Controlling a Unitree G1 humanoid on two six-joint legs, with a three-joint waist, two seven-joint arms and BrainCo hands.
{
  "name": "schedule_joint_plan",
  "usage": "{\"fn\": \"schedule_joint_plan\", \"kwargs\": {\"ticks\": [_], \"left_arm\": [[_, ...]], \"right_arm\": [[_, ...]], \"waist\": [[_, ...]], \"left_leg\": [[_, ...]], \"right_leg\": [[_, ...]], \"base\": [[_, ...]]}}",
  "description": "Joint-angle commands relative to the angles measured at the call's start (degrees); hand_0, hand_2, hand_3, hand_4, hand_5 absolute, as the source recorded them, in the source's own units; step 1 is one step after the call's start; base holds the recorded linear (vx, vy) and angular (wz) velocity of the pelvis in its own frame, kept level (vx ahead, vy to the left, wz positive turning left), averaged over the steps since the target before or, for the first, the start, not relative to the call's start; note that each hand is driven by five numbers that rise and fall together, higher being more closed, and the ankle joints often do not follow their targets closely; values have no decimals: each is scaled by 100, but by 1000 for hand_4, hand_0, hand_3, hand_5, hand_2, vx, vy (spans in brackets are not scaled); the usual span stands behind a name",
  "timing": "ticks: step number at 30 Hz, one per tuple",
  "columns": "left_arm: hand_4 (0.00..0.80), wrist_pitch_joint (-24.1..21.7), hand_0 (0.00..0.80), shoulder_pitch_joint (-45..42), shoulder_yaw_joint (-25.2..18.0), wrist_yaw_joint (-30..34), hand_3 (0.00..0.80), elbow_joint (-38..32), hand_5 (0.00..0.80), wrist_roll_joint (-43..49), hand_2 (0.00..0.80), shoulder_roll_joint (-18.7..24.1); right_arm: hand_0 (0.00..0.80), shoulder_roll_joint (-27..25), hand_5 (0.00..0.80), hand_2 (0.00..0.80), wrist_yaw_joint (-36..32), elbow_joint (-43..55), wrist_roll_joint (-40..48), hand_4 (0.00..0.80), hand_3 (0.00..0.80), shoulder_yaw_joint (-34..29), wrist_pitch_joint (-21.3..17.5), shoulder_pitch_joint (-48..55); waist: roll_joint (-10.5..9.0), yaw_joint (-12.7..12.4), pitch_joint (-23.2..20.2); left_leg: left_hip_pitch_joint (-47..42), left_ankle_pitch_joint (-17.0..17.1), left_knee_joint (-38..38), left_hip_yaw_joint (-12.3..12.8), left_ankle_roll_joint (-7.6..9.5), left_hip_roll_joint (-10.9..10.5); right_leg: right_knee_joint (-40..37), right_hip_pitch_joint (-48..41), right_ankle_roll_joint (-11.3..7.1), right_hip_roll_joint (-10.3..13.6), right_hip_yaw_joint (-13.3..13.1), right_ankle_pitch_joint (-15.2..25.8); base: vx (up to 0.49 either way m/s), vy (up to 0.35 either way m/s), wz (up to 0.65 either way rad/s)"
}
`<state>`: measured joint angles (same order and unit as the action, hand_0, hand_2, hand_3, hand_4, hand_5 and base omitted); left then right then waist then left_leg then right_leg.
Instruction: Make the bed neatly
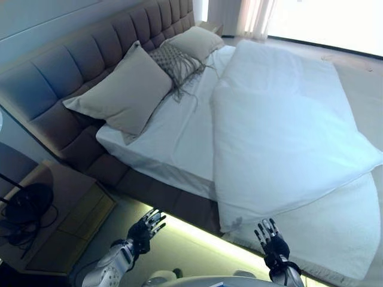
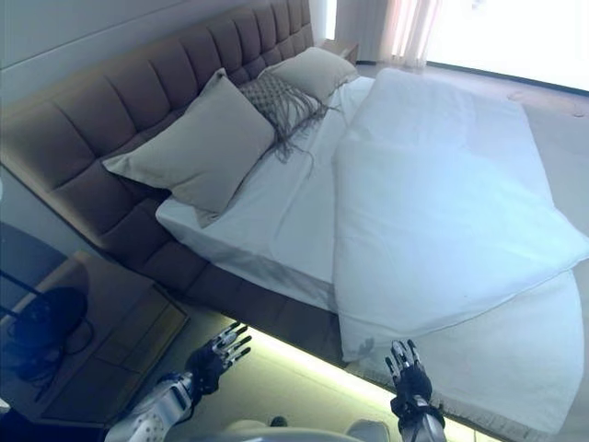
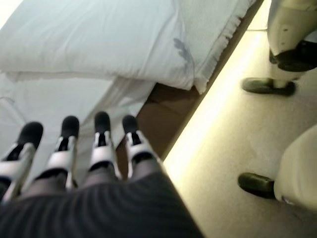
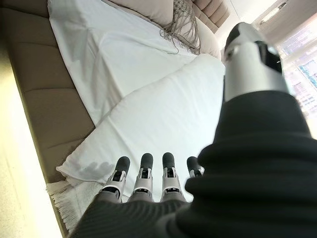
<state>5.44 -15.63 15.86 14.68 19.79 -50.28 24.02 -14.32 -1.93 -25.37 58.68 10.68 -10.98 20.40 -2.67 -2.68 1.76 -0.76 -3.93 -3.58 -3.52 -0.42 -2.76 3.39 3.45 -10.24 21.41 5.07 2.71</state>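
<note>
Three pillows (image 1: 125,92) at the tufted headboard (image 1: 72,66): two plain, one fringed between. One white duvet (image 1: 287,131) lies skewed on the bed (image 1: 173,137), sheet exposed beside it. Left hand (image 1: 143,230) and right hand (image 1: 272,242) hover off the near edge, fingers straight, holding nothing.

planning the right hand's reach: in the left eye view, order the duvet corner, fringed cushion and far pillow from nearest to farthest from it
From the right hand:
1. Duvet corner, at the bed's near edge, just left of the hand.
2. Fringed cushion, at the headboard between the pillows.
3. Far pillow, beyond the cushion.
</note>
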Motion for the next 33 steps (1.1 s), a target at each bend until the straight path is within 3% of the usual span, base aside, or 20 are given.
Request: {"fn": "schedule_joint_plan", "kwargs": {"ticks": [1, 5, 9, 13, 15, 17, 19, 21, 23, 26, 27, 30, 33], "left_arm": [[0, -62, 0, -27, -412, 71, 0, -504, 0, 14, 0, 116], [0, -26, 0, 13, -517, 270, 0, -469, 0, 100, 0, 208], [0, -2, 0, 98, -542, 185, 0, -535, 0, -50, 0, 265], [0, -185, 0, 49, -600, 170, 0, -369, 0, -317, 0, 195], [0, -319, 0, 44, -594, 41, 0, -211, 0, -562, 0, 30], [0, -308, 0, 18, -567, 111, 0, -276, 0, -635, 0, -50], [0, -316, 0, 26, -432, 120, 0, -299, 0, -593, 0, -119], [0, -299, 0, -9, -322, 186, 0, -363, 0, -571, 0, -183], [0, -326, 0, 22, -190, 174, 0, -366, 0, -549, 0, -219], [0, -436, 0, 348, -14, 87, 0, -194, 0, -521, 0, -335], [0, -449, 0, 471, 1, 107, 0, -105, 0, -413, 0, -386], [0, -274, 0, 653, -105, 91, 0, -64, 0, -32, 0, -322], [0, -197, 0, 475, -277, 290, 0, -93, 0, 247, 0, -177]], "right_arm": [[0, -247, 0, 0, -199, 360, 55, 0, 0, -207, 36, -236], [0, -196, 0, 0, -318, 268, -79, 0, 0, -192, 129, -287], [0, -289, 0, 0, -357, 237, -122, 0, 0, -128, 168, -338], [0, -553, 0, 0, -250, 284, -255, 0, 0, 123, 300, -595], [0, -658, 0, 0, -118, 435, -228, 0, 0, 164, 478, -688], [0, -748, 0, 0, -86, 678, -101, 0, 0, 186, 429, -538], [0, -697, 0, 0, -59, 498, -30, 0, 0, 180, 305, -550], [0, -707, 0, 0, -62, 345, 68, 0, 0, 123, 245, -560], [0, -677, 0, 0, -111, 171, 271, 0, 0, 61, 144, -605], [0, -602, 0, 0, 8, 41, 421, 0, 0, 16, -71, -793], [0, -549, 0, 0, 27, -24, 457, 0, 0, -32, -149, -847], [0, -283, 0, 0, 187, -79, 610, 0, 0, -1, -265, -978], [0, -96, 0, 0, 239, 127, 520, 0, 0, 106, -284, -739]], "waist": [[-83, -126, 207], [-108, -138, 182], [-117, -85, 142], [-118, -145, 221], [-19, -81, 227], [4, -37, 303], [28, -31, 412], [141, -35, 494], [316, -59, 555], [533, -170, 667], [548, -222, 700], [448, -265, 692], [389, -347, 568]], "left_leg": [[182, -244, -401, -28, 22, 349], [161, -383, -581, -76, -69, 582], [66, -359, -587, -192, -240, 961], [0, -277, -703, -108, -429, 1497], [-108, 141, -760, -187, -508, 1696], [222, 744, -1315, -265, -542, 1843], [554, 1023, -1794, -222, -485, 1753], [729, 1135, -1777, -174, -487, 1589], [794, 1264, -1211, -152, -581, 1475], [1124, 1557, -130, -294, -678, 1326], [1301, 1699, -93, -376, -718, 1275], [1240, 1006, -386, -183, -636, 1001], [1117, 764, -623, -197, -462, 756]], "right_leg": [[-304, -72, -160, 145, -304, 1442], [-323, -140, -227, 152, -447, 1351], [-345, -183, -232, -180, -626, 824], [-64, -192, -205, -478, -290, 277], [215, -75, -62, -709, -272, 67], [286, -134, 226, -926, -234, -133], [276, -184, 336, -1010, -145, -138], [252, -250, 409, -1064, -71, -206], [282, -247, 382, -1040, 35, -285], [348, -234, 339, -923, 161, -417], [352, -312, 309, -834, 202, -450], [507, -498, 101, -344, 313, -447], [816, -634, 98, -71, 375, -424]], "base": [[112, -269, -12], [122, -285, -14], [119, -358, 0], [51, -391, 12], [43, -275, -2], [28, -272, 2], [15, -178, 14], [43, 17, 34], [31, 216, 50], [15, 287, 44], [72, 255, 44], [199, 168, 50], [298, 81, -4]]}}
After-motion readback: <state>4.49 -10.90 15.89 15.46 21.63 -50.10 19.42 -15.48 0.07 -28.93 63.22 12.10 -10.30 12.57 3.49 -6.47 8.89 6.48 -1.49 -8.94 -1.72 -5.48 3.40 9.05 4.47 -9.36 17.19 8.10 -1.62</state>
